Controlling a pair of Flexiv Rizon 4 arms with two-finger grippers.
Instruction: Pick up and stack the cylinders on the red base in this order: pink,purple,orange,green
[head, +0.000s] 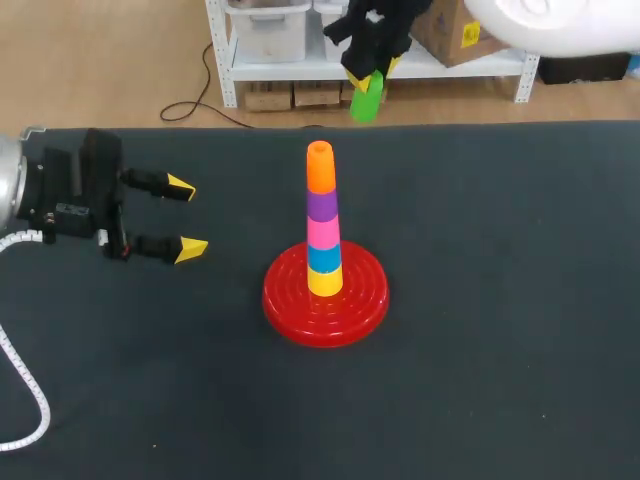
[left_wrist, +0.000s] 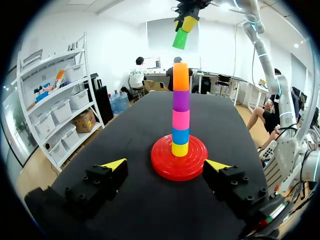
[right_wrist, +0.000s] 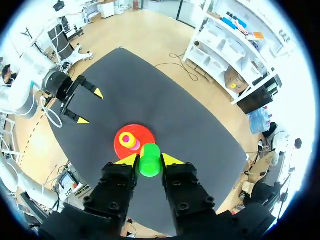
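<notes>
I'm running this from afar, and it's a robotics lab. My left arm (head: 60, 195) and right arm (head: 560, 25) work over a black cloth-topped table (head: 500, 350). Behind it, white metal shelving racks (head: 225, 50) hold translucent plastic storage bins (head: 270, 30) and brown cardboard boxes (head: 295, 95) on a pale wood-look floor (head: 100, 60).

text: none legible | labels: a yellow one on a cardboard box | numbers: none | signs: none
</notes>
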